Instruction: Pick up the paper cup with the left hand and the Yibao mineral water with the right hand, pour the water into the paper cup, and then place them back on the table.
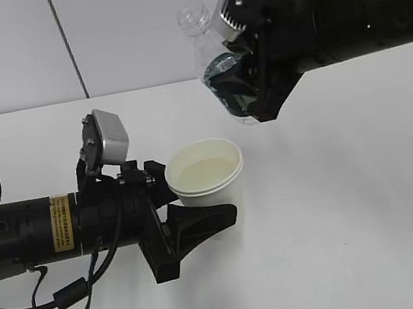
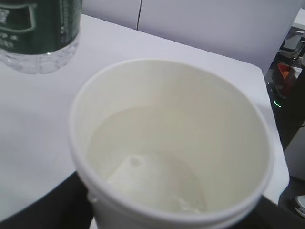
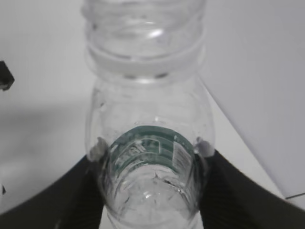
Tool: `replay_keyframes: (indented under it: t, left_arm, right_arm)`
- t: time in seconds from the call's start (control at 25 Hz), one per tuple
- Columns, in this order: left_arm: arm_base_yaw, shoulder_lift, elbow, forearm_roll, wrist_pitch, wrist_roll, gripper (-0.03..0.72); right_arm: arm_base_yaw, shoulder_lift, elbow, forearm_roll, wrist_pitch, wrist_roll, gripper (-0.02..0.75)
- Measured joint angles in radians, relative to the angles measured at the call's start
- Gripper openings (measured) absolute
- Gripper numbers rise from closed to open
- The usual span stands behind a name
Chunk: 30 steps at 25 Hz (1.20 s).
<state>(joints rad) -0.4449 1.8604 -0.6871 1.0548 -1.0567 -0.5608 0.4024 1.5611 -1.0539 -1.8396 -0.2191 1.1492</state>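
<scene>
The white paper cup (image 1: 204, 172) stands upright, gripped by my left hand's gripper (image 1: 199, 207), which is shut on its lower wall. Water lies in the cup (image 2: 171, 143). My right hand's gripper (image 1: 246, 84) is shut on the green label band of the Yibao bottle (image 1: 216, 61) and holds it in the air above and right of the cup, neck pointing up and left. The bottle (image 3: 147, 157) fills the right wrist view, clear and capless, with black fingers (image 3: 228, 191) on both sides. The bottle's base (image 2: 40, 33) shows at the top left of the left wrist view.
The white table (image 1: 360, 216) spreads under both arms. A grey wall with a dark seam (image 1: 65, 43) stands behind. Black cables (image 1: 57, 306) loop beneath the left arm. Dark equipment (image 2: 290, 76) sits past the table's right edge in the left wrist view.
</scene>
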Motion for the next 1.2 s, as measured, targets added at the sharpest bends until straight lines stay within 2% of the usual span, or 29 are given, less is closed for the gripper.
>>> replay_keyframes:
  t: [0.16,0.56,0.88,1.2]
  left_arm:
    - [0.000,0.000,0.000,-0.008,0.015,0.004,0.435]
    - [0.001,0.000,0.000,-0.059,0.066,0.038,0.435]
    - [0.001,0.000,0.000,-0.091,0.073,0.102,0.435]
    - [0.014,0.000,0.000,-0.117,0.126,0.110,0.435]
  right_arm:
    - [0.000,0.000,0.000,0.000,0.008,0.215,0.426]
    - [0.000,0.000,0.000,0.000,0.008,0.596,0.426]
    - [0.000,0.000,0.000,0.000,0.012,0.633,0.426]
    - [0.000,0.000,0.000,0.000,0.045,0.635,0.426]
